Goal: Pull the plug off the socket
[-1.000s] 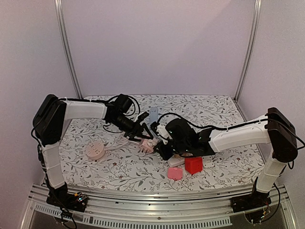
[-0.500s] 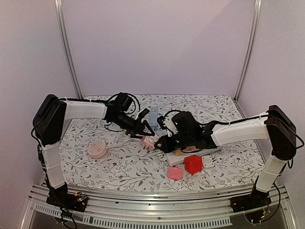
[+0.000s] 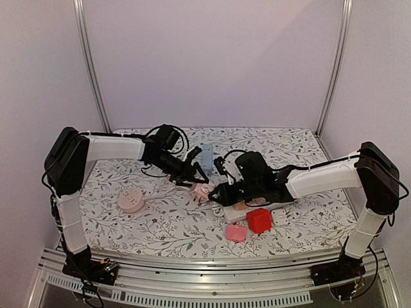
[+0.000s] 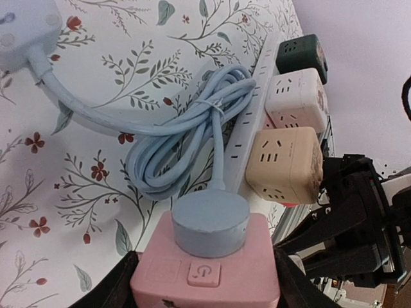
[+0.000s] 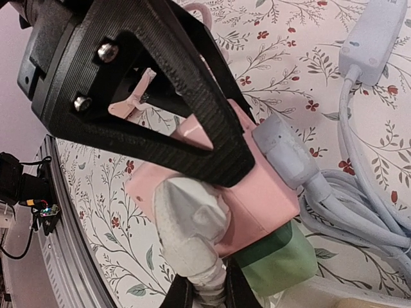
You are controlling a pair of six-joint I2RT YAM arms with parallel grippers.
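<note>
Right gripper (image 5: 205, 292) clamped on white plug (image 5: 190, 218) | plug seated in pink socket (image 5: 255, 194) | left gripper (image 4: 205, 290) clamps socket

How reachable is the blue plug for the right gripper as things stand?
Probably not yet: the right gripper looks closed on the white plug, though the blue plug sits uncovered on another face of the pink socket cube.

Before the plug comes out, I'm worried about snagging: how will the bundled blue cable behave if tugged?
Probably floppy: the blue cable lies in slack loops. A tie bunches it, so it likely drags as one bundle, tugging the pink socket cube through its round plug.
</note>
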